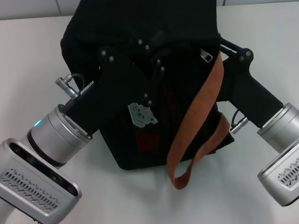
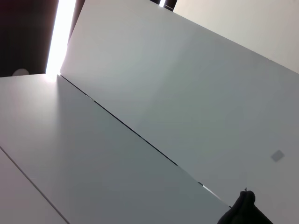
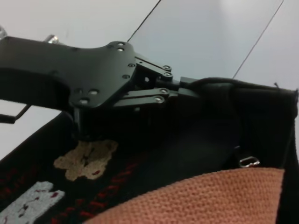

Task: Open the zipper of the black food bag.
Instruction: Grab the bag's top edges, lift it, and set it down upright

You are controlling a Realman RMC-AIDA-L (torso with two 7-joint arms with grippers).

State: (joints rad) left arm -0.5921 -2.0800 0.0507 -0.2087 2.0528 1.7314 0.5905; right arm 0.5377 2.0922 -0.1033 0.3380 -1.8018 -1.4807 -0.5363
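Note:
The black food bag (image 1: 132, 16) sits mid-table with a bear picture (image 1: 142, 114) on its front. An orange-brown strap (image 1: 200, 106) hangs down across that front. My left gripper (image 1: 163, 49) reaches over the front to the bag's top. In the right wrist view the left gripper (image 3: 189, 87) is shut on the bag's (image 3: 205, 135) upper fabric edge. The zipper's silver pull tab (image 1: 205, 55) lies free near the top right corner, also in the right wrist view (image 3: 248, 162). My right gripper (image 1: 221, 45) is at the bag's right top corner, next to the pull.
The white table (image 1: 22, 54) spreads to both sides of the bag. The strap's loop (image 1: 181, 180) trails onto the table in front. The left wrist view shows only wall panels (image 2: 177, 93), a bright strip light and a scrap of black fabric (image 2: 244, 211).

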